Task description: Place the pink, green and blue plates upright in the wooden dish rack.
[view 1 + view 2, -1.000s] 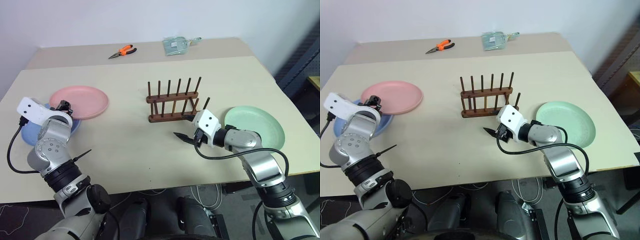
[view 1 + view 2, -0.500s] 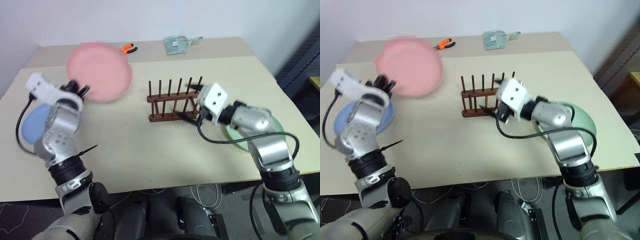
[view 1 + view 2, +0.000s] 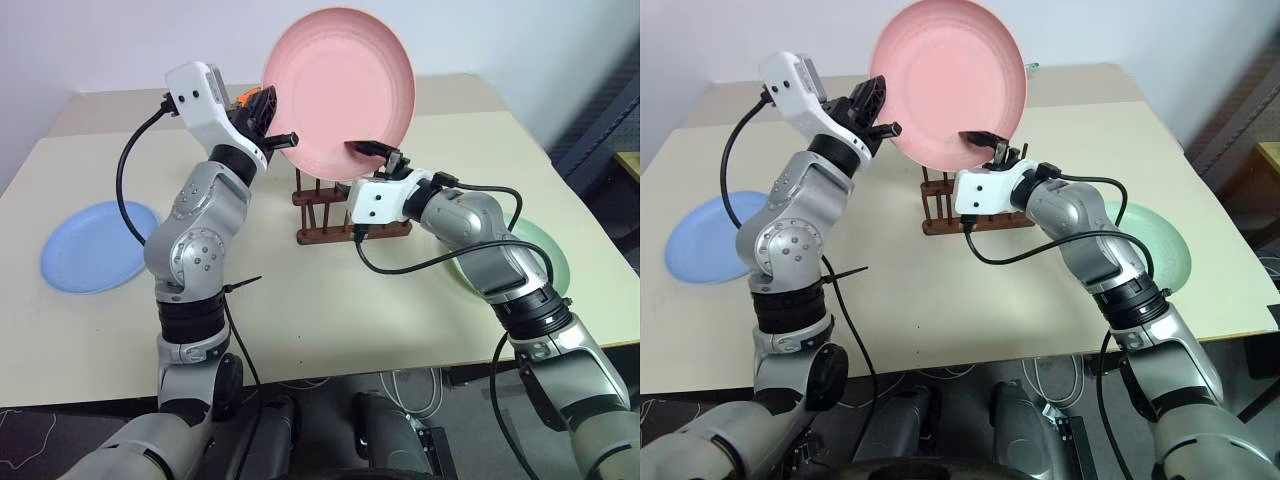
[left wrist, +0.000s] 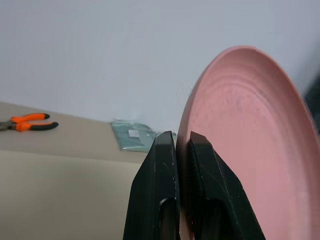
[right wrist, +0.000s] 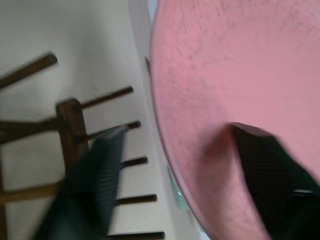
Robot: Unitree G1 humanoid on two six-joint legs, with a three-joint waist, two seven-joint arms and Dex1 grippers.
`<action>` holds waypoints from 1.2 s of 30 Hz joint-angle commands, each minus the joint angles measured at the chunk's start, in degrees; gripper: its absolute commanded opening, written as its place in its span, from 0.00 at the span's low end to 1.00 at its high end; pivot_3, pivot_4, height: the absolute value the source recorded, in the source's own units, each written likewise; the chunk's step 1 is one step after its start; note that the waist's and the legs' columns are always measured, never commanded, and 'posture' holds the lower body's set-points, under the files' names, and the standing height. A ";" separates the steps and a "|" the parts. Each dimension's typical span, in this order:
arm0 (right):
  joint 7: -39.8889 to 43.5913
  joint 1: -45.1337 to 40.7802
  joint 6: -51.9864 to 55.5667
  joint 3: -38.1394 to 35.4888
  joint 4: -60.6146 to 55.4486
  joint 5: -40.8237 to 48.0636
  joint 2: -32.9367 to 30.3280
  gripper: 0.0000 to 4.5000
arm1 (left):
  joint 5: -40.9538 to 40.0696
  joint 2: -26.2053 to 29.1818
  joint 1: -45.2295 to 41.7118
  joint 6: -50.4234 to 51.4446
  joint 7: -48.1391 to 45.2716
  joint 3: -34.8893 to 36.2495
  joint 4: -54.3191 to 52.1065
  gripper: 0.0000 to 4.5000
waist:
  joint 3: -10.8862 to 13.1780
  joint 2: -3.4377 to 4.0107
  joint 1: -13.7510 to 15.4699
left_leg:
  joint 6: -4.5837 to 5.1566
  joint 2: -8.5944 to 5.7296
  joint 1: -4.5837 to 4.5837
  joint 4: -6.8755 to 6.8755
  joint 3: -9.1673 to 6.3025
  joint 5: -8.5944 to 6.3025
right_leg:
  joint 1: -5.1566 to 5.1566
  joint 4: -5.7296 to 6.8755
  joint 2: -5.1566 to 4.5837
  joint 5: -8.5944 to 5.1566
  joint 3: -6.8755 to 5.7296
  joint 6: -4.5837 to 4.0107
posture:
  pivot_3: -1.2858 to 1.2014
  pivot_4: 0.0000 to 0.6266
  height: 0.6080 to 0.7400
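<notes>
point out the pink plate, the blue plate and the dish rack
pink plate [image 3: 340, 90], left eye view, middle of its raised face
blue plate [image 3: 95, 245], left eye view, its flat centre
wooden dish rack [image 3: 325, 236], left eye view, front base bar

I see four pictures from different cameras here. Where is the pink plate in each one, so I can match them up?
Left eye view: pink plate top centre, held upright above the wooden dish rack.
Right eye view: top centre again, above the rack.
Left wrist view: right side, its rim pinched by the left pincer.
Right wrist view: upper right, rack pegs beside it.
Shared landmark: the rack.
</notes>
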 commanded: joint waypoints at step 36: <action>9.48 9.98 45.28 -35.38 -13.51 70.57 3.80 0.00 | 4.41 28.84 36.86 -9.16 -44.55 -15.80 -12.48 0.76 | 0.14 0.23 0.10 | 0.42 0.09 -0.03 -0.07 -0.05 -0.24 | 0.01 -0.11 -0.14 -0.14 0.04 -0.27 | 0.52 0.24 0.98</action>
